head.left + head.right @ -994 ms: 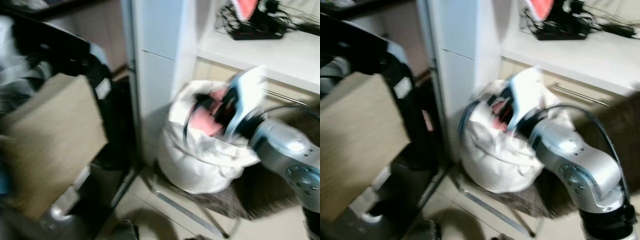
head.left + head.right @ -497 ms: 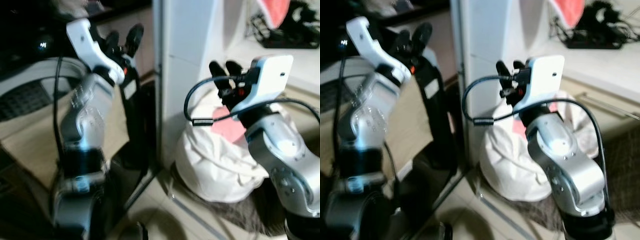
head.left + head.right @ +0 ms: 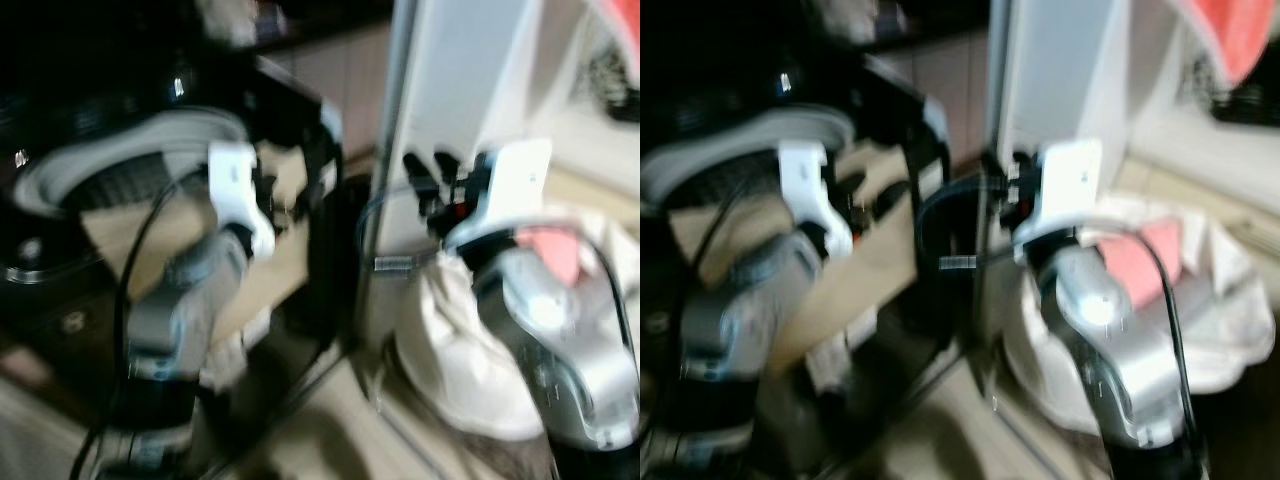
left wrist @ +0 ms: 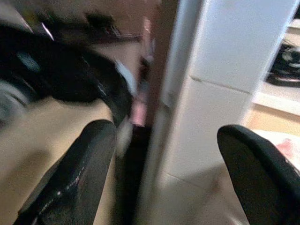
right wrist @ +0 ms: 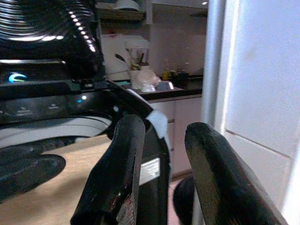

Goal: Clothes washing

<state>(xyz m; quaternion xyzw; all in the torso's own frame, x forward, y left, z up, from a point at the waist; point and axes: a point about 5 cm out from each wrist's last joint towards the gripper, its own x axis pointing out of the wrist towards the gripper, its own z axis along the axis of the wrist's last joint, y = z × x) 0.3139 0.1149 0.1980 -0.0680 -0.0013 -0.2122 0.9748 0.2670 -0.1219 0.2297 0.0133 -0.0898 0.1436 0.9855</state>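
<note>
Little looks done so far, by my reading. The left gripper (image 4: 164, 178) is raised with its fingers spread wide and empty; the right gripper (image 5: 161, 164) is also up, fingers a little apart, nothing between them. The laundry bag (image 3: 470, 340), pink cloth showing on top, sits below and behind the right gripper, still full. The washer (image 3: 110, 170) lies ahead of the left gripper. The load remains to be moved.
</note>
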